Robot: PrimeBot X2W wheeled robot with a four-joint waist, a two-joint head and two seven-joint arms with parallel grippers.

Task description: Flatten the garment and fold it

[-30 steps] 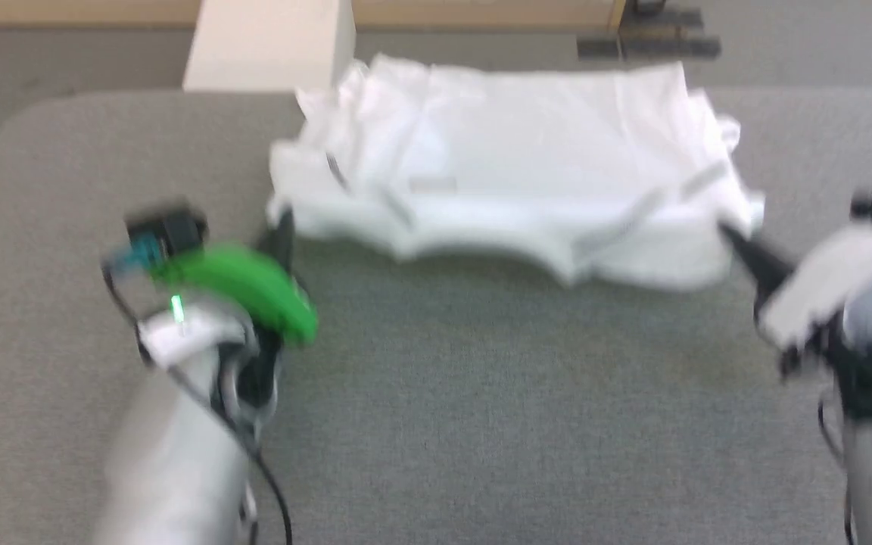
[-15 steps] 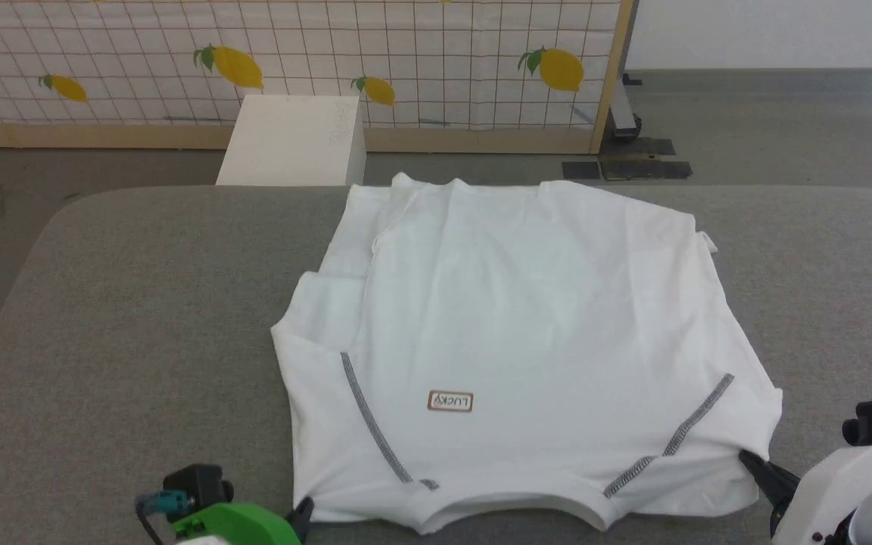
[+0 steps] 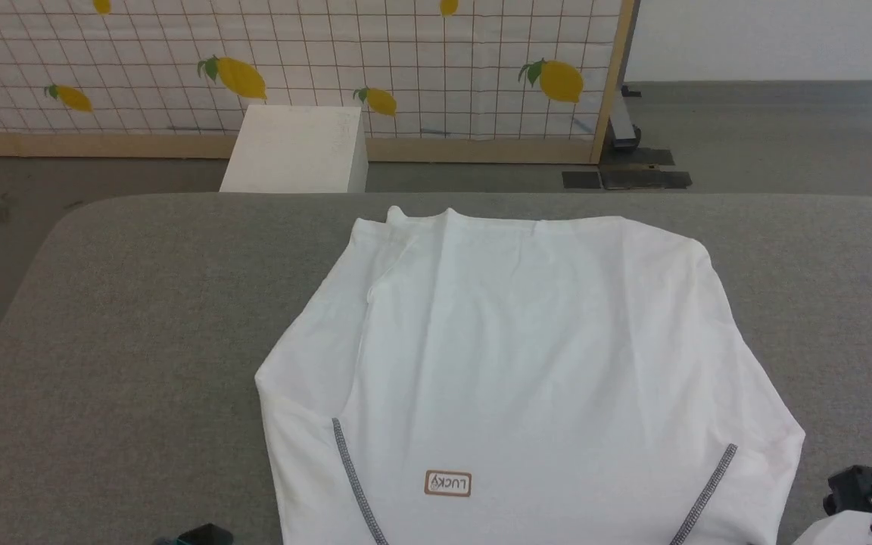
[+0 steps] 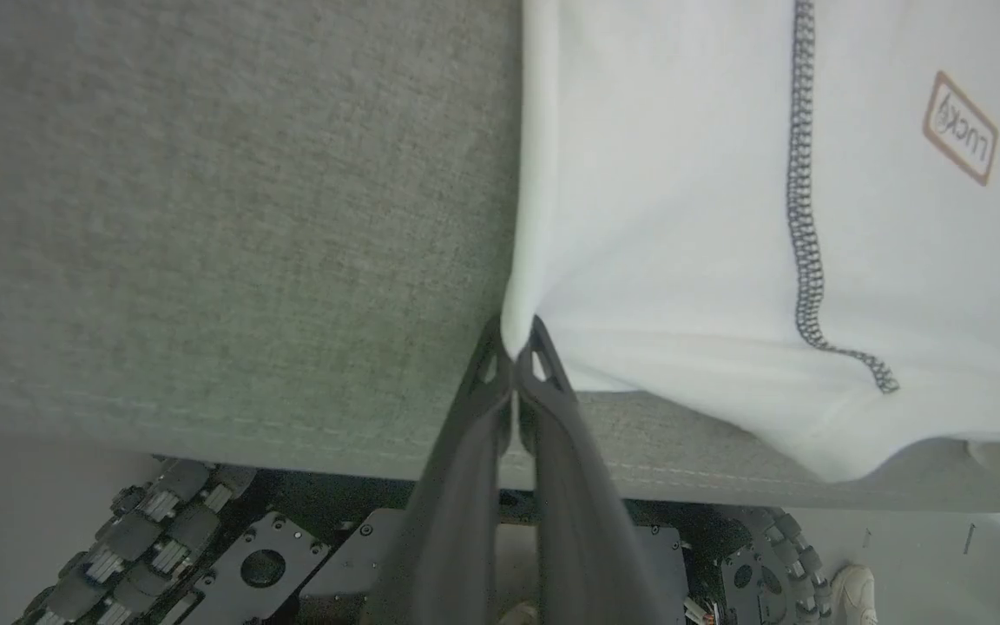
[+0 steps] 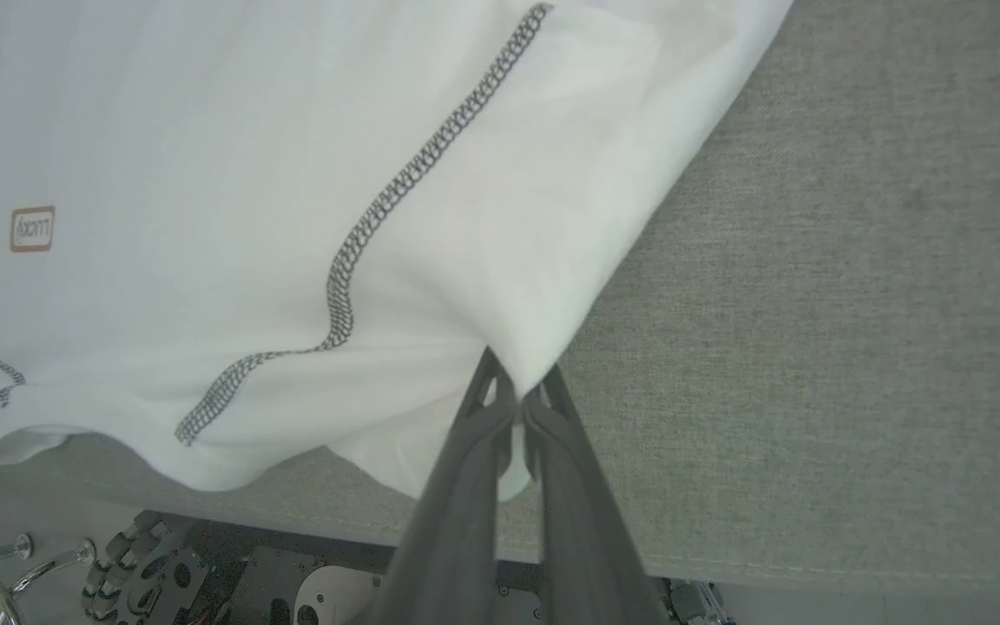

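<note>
White garment (image 3: 542, 363) spread on grey table (image 3: 141, 303); left tool (image 4: 516, 343), right tool (image 5: 520, 382) each pinching near corner.

I count one shirt (image 3: 527, 356), one white box (image 3: 296, 151), one grey table (image 3: 141, 303), one label (image 3: 448, 483) and two grippers: left gripper (image 4: 515, 337), right gripper (image 5: 518, 388).

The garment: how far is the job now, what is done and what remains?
Done: the garment lies spread nearly flat on the grey table, label up. In hand: the left gripper and right gripper each pinch a near corner at the table's edge. Left: smoothing the crease along its left side, then the folding.
</note>
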